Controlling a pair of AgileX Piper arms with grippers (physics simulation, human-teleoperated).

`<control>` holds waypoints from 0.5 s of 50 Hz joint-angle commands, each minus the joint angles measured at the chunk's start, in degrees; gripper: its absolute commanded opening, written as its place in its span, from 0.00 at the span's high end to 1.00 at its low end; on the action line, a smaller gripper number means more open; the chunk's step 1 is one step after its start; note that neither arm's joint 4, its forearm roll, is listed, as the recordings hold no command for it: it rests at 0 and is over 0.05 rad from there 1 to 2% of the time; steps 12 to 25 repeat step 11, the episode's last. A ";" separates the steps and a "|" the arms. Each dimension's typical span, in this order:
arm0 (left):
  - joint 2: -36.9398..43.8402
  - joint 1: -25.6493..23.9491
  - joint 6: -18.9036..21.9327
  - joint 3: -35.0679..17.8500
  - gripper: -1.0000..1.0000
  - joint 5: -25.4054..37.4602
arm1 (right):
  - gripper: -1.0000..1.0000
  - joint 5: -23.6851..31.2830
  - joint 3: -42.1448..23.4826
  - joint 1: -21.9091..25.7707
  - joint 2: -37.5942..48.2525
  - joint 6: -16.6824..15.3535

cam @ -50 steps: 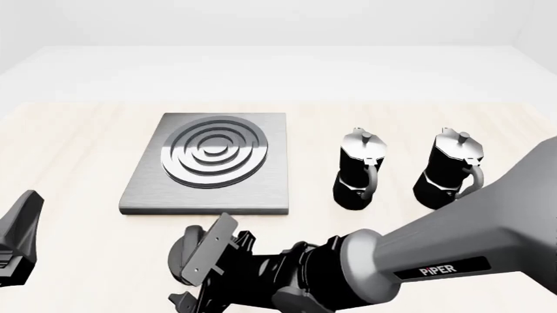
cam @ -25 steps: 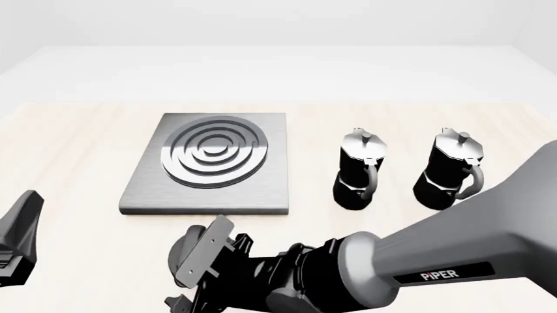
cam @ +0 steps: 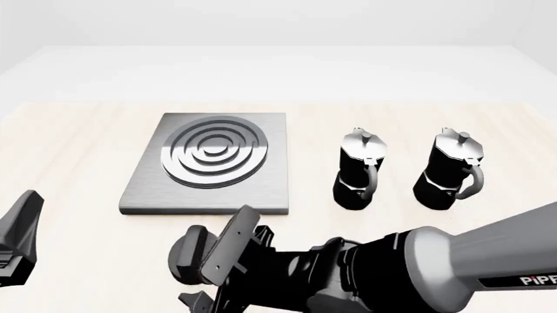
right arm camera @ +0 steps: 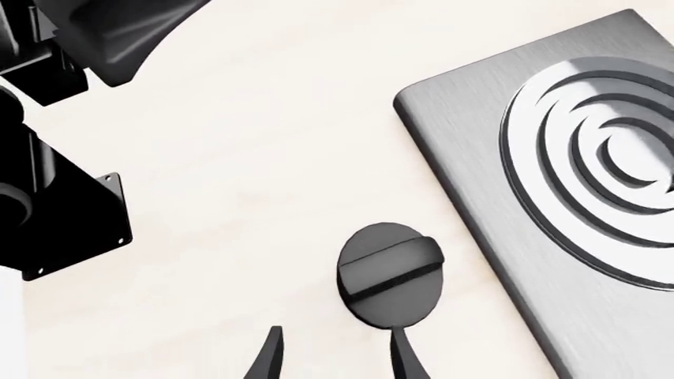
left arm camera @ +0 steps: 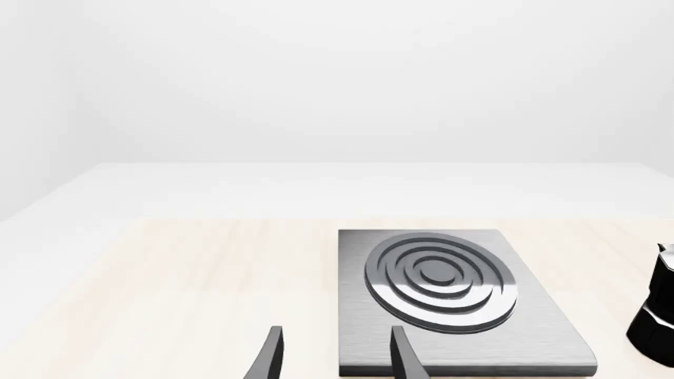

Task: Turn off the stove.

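Note:
The stove is a square brushed grey plate (cam: pixel 209 163) with raised rings, plus a round black knob (cam: pixel 185 255) with a raised bar on the table just in front of it. My right gripper (cam: pixel 205 282) hovers over the knob. In the right wrist view its fingers (right arm camera: pixel 406 359) stand apart and empty, with the knob (right arm camera: pixel 392 272) just past the tips and the plate (right arm camera: pixel 495 181) beside it. My left gripper (cam: pixel 19 238) sits at the table's left edge. Its fingers (left arm camera: pixel 271 359) are apart and empty, and the plate (left arm camera: pixel 526 339) lies ahead of them.
Two black moka pots with silver lids (cam: pixel 359 169) (cam: pixel 452 171) stand right of the plate; one shows at the edge of the left wrist view (left arm camera: pixel 658 312). The left arm's black body (right arm camera: pixel 53 181) lies well apart from the knob in the right wrist view.
My right gripper has shifted a little to the right and its arm has dropped lower, so more of the knob shows. The left arm has not moved.

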 commanded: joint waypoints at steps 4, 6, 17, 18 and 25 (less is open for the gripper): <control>0.00 0.00 0.00 0.00 0.00 0.00 | 0.00 0.36 5.31 -2.14 -7.01 -0.15; 0.00 0.00 0.00 0.00 0.00 0.00 | 0.00 0.45 6.11 -2.71 -8.08 -0.29; 0.00 0.00 0.00 0.00 0.00 0.00 | 0.00 0.98 7.33 -3.53 -10.17 -0.23; 0.00 0.00 0.00 0.00 0.00 0.00 | 0.00 0.98 7.33 -3.53 -10.17 -0.23; 0.00 0.00 0.00 0.00 0.00 0.00 | 0.00 0.98 7.33 -3.53 -10.17 -0.23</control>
